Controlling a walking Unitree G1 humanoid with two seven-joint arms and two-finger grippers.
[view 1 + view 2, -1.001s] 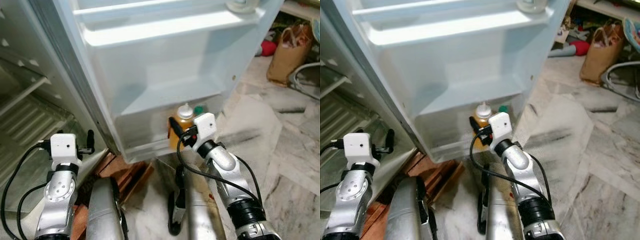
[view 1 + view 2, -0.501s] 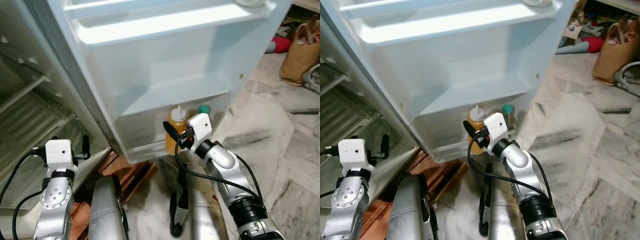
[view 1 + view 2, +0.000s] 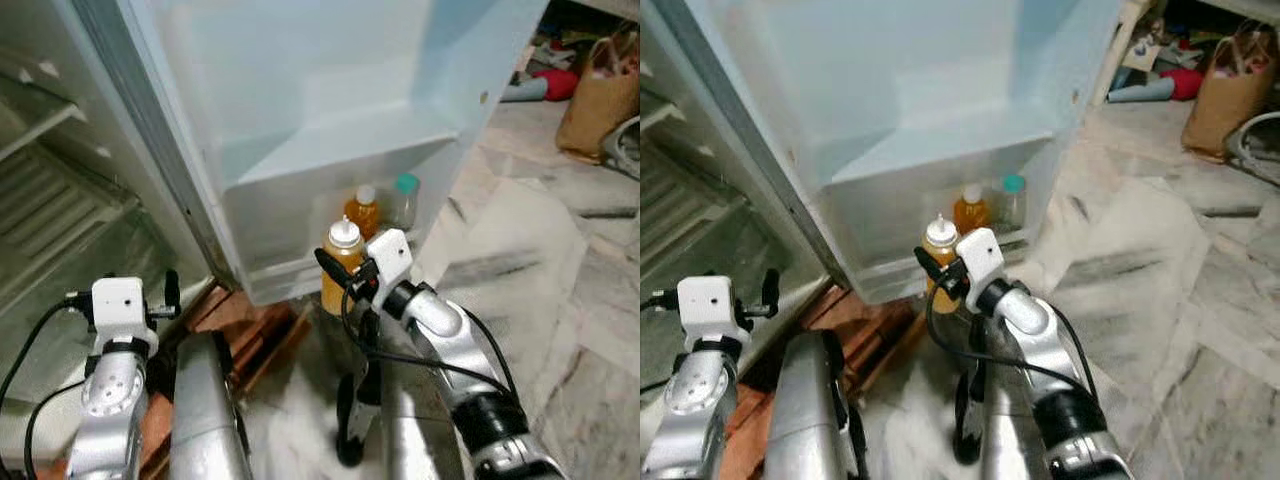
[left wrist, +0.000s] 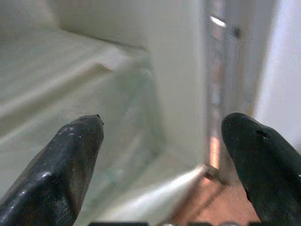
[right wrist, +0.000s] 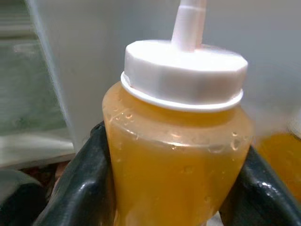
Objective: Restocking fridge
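My right gripper [image 3: 341,277] is shut on an orange squeeze bottle [image 3: 342,262] with a white nozzle cap [image 5: 184,70]. It holds the bottle upright just in front of the lowest bin [image 3: 270,225] of the open fridge door [image 3: 300,70]. The black fingers [image 5: 82,188] press both sides of the bottle. Inside that bin stand a second orange bottle [image 3: 362,208] and a green-capped bottle [image 3: 405,198]. My left gripper [image 3: 165,297] is low at the left by the fridge body, open and holding nothing, its fingers [image 4: 70,165] pointing into the fridge interior.
Wire shelves [image 3: 60,210] of the fridge interior lie at the left. Reddish wooden boards [image 3: 255,335] sit under the door's corner. A brown paper bag [image 3: 598,95] and a red object [image 3: 560,85] stand on the marble floor [image 3: 560,270] at the far right.
The camera has tilted down, so the upper door shelf is out of view. The held bottle now sits lower and further left before the bin, revealing a second orange bottle behind it.
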